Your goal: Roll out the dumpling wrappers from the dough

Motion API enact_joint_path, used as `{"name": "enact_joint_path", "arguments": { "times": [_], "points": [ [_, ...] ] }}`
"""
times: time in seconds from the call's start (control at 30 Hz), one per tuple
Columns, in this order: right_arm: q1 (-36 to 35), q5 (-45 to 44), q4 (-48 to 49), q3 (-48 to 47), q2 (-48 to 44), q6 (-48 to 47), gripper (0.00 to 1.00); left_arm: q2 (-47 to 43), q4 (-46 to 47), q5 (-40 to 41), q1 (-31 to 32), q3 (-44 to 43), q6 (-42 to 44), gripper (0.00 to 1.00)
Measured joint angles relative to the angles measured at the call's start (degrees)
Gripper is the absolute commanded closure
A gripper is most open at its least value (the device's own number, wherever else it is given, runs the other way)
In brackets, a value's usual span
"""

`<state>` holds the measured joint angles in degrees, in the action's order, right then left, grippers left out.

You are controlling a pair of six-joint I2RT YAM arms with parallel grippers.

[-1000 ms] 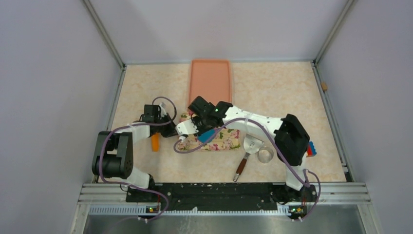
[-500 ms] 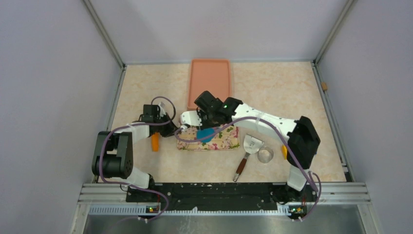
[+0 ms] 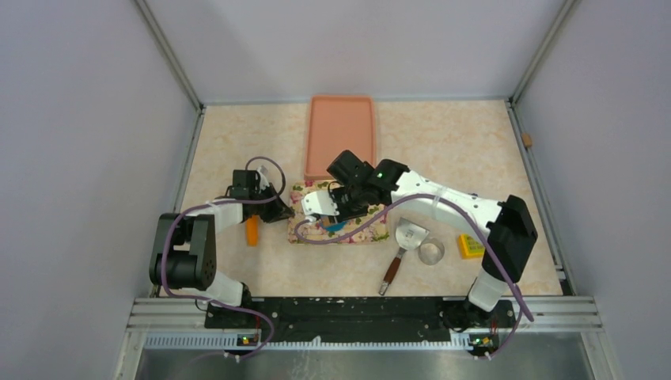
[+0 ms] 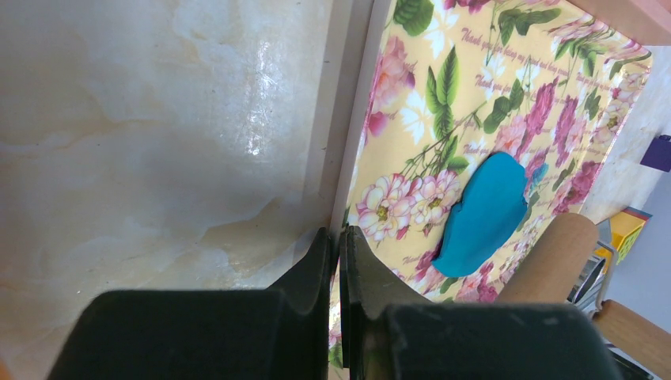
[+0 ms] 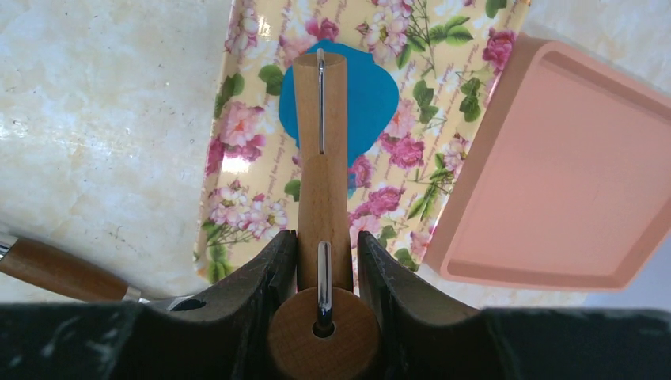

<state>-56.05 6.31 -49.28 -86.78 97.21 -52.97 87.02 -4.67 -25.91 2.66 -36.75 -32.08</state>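
Note:
The blue dough (image 5: 372, 99) lies flattened in an uneven oval on the floral tray (image 5: 245, 158), also seen in the left wrist view (image 4: 483, 214). My right gripper (image 5: 324, 237) is shut on a wooden rolling pin (image 5: 322, 134), which is held up over the dough. From above, only a sliver of dough (image 3: 331, 226) shows beneath the right gripper (image 3: 324, 212). My left gripper (image 4: 338, 231) is shut on the floral tray's rim (image 4: 356, 158), at the tray's left edge (image 3: 294, 229). No dumpling wrappers are in view.
A pink tray (image 3: 340, 131) stands just behind the floral tray. A spatula (image 3: 399, 252), a metal ring cutter (image 3: 431, 252) and a yellow toy brick (image 3: 471, 245) lie to the right. An orange object (image 3: 252, 231) sits by the left arm. A purple block (image 4: 657, 152) shows far right.
The right arm has swung its elbow to the right, uncovering the yellow brick, and brought the rolling pin over the dough, hiding most of it from above. The left arm has not moved.

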Motion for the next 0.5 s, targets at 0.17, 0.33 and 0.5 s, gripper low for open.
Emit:
{"name": "enact_joint_path", "arguments": {
  "times": [0.17,0.33,0.5],
  "points": [
    [0.0,1.11,1.38,1.9,0.0,-5.77,1.0,0.0,0.0,0.0,-0.04,0.0,0.02,1.0],
    [-0.07,1.66,1.95,3.19,0.35,-11.45,1.0,0.0,0.0,-0.02,-0.07,0.0,0.02,1.0],
    [-0.07,2.38,0.37,3.5,2.01,-17.92,1.0,0.0,-0.02,-0.02,-0.26,0.0,0.0,1.0]
  ]
}}
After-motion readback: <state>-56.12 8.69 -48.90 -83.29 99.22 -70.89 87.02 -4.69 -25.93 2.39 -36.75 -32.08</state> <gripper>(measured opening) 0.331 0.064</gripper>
